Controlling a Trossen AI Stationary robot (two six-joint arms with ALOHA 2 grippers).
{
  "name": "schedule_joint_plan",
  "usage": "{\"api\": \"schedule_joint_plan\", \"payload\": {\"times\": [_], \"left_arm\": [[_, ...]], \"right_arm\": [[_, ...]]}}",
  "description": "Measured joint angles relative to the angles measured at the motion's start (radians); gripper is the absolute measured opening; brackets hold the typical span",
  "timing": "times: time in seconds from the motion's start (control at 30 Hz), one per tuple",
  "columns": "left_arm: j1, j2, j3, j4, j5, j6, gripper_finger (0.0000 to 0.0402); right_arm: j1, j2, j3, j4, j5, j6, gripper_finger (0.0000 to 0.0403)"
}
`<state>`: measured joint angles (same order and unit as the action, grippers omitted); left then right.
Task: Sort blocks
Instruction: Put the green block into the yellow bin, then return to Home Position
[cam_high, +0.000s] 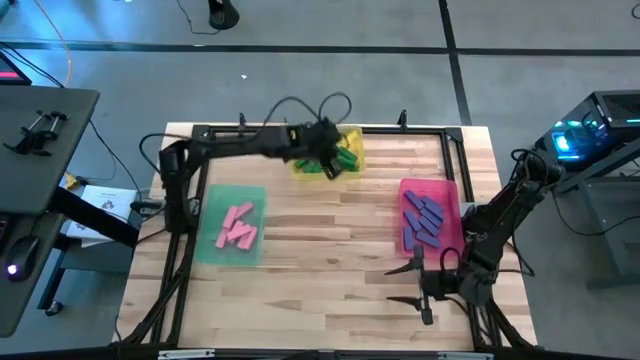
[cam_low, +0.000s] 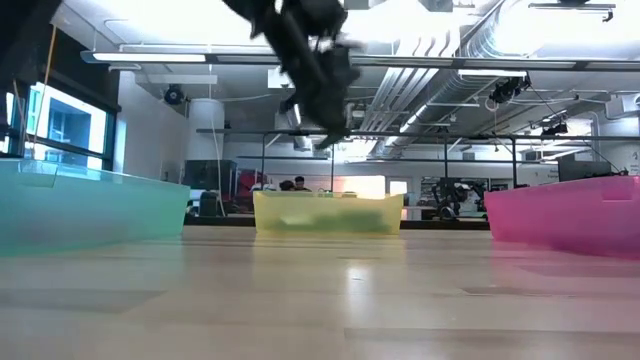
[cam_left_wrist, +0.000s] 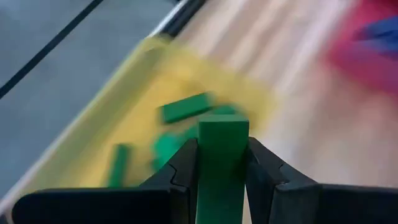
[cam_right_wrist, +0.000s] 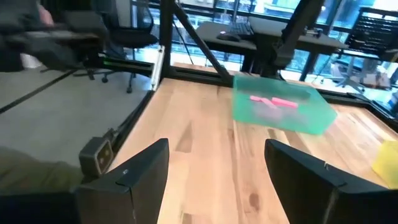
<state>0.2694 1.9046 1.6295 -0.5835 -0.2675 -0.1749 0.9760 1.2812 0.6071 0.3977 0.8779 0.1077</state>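
The left gripper (cam_left_wrist: 222, 163) clamps 1 green block (cam_left_wrist: 222, 155) across its narrow faces, above the yellow tray (cam_high: 352, 137). It looks light, rigid, smooth. The right gripper (cam_right_wrist: 214, 180) waits, wide.

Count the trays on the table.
3. Green tray on the table's left side holds pink blocks; yellow tray at the far edge, under the left gripper; pink tray on the right holds blue-purple blocks.
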Motion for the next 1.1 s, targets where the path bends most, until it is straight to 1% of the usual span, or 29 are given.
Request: {"api": "schedule_joint_plan", "payload": {"times": [0.07, 0.13, 0.2, 0.27, 0.43, 0.57, 0.8, 0.87, 0.93, 1.03, 1.1], "left_arm": [[0.064, 0.032, 0.0, -0.019, 0.016, 0.037, 0.0063], [0.114, 0.07, -0.001, -0.032, 0.057, 0.058, 0.0063], [0.147, 0.111, -0.001, -0.034, 0.118, 0.074, 0.0063], [0.164, 0.144, -0.001, -0.041, 0.142, 0.099, 0.0063], [0.168, 0.206, -0.001, -0.05, 0.123, 0.135, 0.0074], [0.166, 0.224, -0.001, -0.054, 0.12, 0.135, 0.0091], [0.17, 0.226, -0.001, -0.056, 0.12, 0.124, 0.0148], [0.174, 0.224, -0.001, -0.064, 0.119, 0.126, 0.0165], [0.176, 0.211, -0.001, -0.1, 0.106, 0.125, 0.0177], [0.169, 0.165, -0.001, -0.19, 0.016, 0.12, 0.0182], [0.149, 0.116, -0.006, -0.233, -0.026, 0.144, 0.0179]], "right_arm": [[0.0, 0.0, 0.0, -0.016, 0.024, 0.017, 0.0249], [0.0, 0.0, 0.0, -0.036, 0.049, 0.034, 0.0249], [0.0, 0.0, 0.0, -0.057, 0.058, 0.052, 0.0249], [0.0, 0.0, 0.0, -0.072, 0.067, 0.069, 0.0249], [0.0, 0.0, 0.0, -0.086, 0.085, 0.076, 0.0249], [0.0, 0.0, 0.0, -0.092, 0.085, 0.091, 0.0249], [-0.001, 0.0, 0.0, -0.178, 0.086, 0.195, 0.0249], [-0.001, 0.0, 0.0, -0.196, 0.121, 0.226, 0.0249], [0.0, 0.0, 0.0, -0.214, 0.189, 0.276, 0.0249], [0.002, -0.016, 0.0, -0.268, 0.264, 0.353, 0.0249], [0.002, -0.062, 0.0, -0.356, 0.263, 0.425, 0.0249]]}}
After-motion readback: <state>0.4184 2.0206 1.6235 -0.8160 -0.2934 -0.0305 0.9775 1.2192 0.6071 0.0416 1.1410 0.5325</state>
